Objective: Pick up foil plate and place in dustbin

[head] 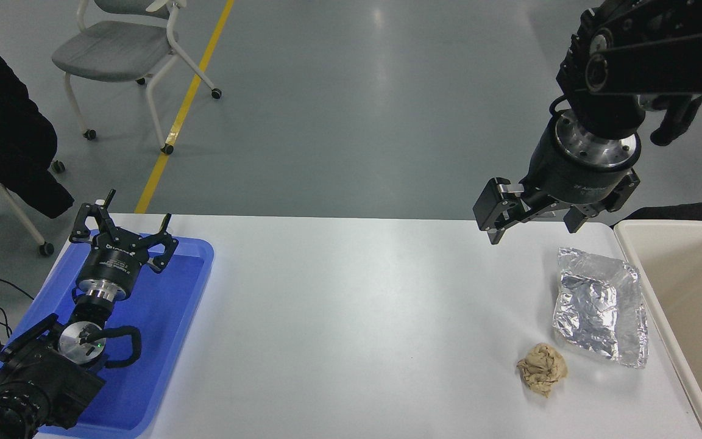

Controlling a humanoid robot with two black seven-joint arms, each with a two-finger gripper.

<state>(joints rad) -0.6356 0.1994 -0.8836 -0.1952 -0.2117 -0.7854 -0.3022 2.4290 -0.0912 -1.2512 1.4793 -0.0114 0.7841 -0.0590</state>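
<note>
The foil plate [601, 308] lies on the white table [357, 317] at the right, crinkled and silver, close beside the dustbin [680, 323], a beige bin at the right edge. My right gripper [537, 231] hangs open and empty above the table's far edge, up and to the left of the plate, apart from it. My left gripper [125, 228] is parked open over the blue tray at the lower left.
A crumpled tan paper ball [542, 367] lies just in front of the foil plate. A flat blue tray [168, 341] sits at the table's left. Dark clothing [3, 122] and a grey chair [125, 55] are beyond the table at the upper left.
</note>
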